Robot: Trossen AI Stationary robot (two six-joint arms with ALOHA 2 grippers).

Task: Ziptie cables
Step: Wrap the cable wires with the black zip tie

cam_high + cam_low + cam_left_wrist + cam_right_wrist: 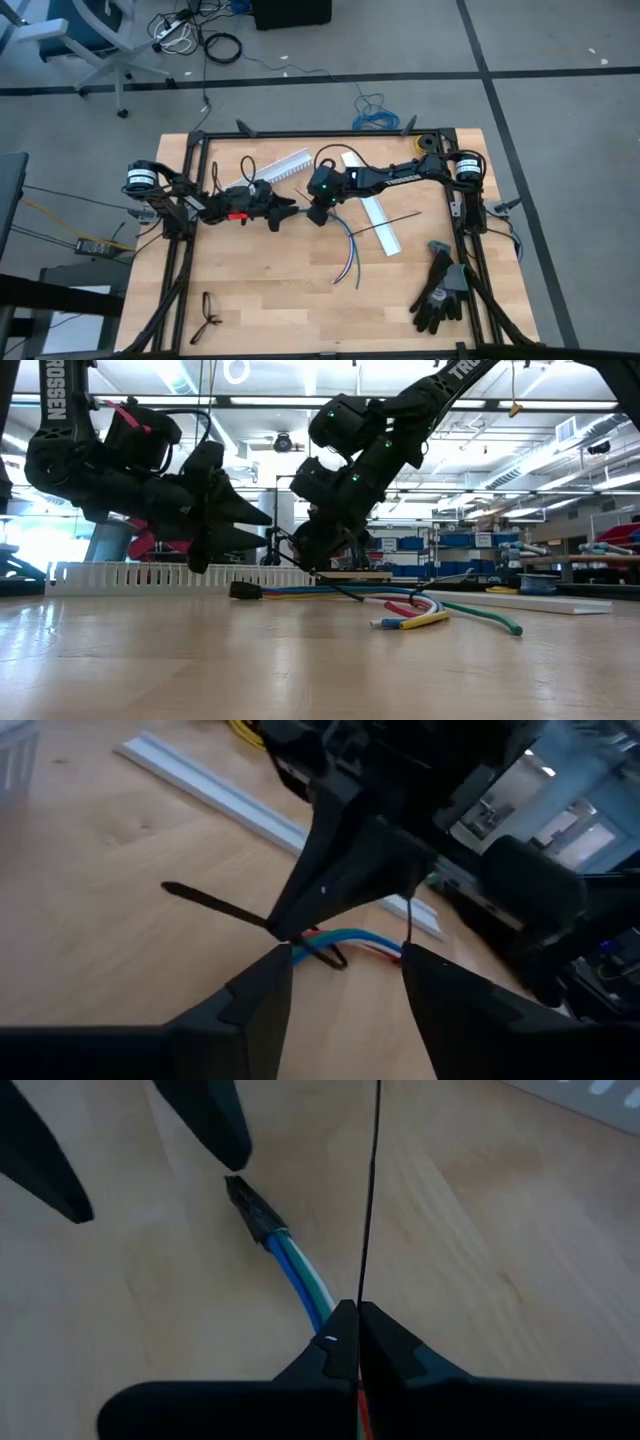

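— What's the right gripper (358,1342) doing?

— Its 2 fingers are pressed together on a thin black strip (372,1190), pinched right where they meet, and the strip stands up away from them. It hangs just over the cables (300,1270).

— And the left one?

— The left gripper (345,982) has its fingers parted, nothing between them. It hovers just beside the right one, tips aimed at the sheathed end of the bundle.

— Where are the cables exactly?

— Flat on the wooden table (270,290), near the middle, under both grippers. The dark sheath sits at the left gripper's side and the loose coloured ends fan out toward the front edge.

— How would they handle, you reckon?

— Light and floppy, I'd say — thin wires that bend wherever you push them and splay apart if you grab 1 alone. The sheathed end looks the firmest place to hold, since it keeps them together. The strip looks springy and slick, easy to lose.

— Do the cameras agree?

— The low view shows the wire ends curling off the table, red and yellow on top of each other, which the overhead shot flattens. The overhead one also shows the white slotted channels (283,166) behind and a black glove (440,290) well off to the right. Only the right wrist view makes the pinch on the strip plain.
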